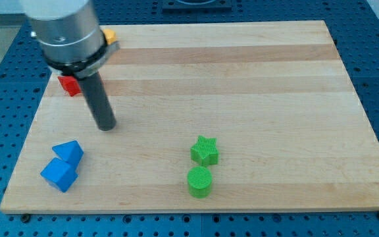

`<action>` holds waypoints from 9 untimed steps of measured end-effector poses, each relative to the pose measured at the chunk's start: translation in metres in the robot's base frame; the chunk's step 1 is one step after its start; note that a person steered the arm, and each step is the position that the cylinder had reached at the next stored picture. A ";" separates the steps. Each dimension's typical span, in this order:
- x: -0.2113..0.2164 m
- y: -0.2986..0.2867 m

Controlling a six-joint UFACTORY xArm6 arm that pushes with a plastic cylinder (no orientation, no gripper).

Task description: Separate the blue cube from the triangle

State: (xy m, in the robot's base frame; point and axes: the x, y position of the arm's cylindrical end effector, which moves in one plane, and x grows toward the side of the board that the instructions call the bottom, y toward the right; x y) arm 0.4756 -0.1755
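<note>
Blue cube (pixel 59 174) sits at lower left, touching the blue triangle (pixel 68 153) above it. My tip (pixel 106 126) holds nothing, standing apart, upper right of both. Likely light, rigid, free-sliding: push a flat side face.

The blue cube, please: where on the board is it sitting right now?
The blue cube sits near the wooden board's bottom-left corner in the camera view, touching the blue triangle just above it. My tip is further up, apart from both.
</note>
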 end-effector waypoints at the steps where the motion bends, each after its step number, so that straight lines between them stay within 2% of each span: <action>1: 0.000 -0.039; 3: 0.002 -0.117; 4: 0.003 -0.129; 5: 0.025 -0.129; 6: 0.111 -0.129; 7: 0.129 -0.129; 9: 0.090 -0.079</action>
State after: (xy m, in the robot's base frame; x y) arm 0.5652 -0.2543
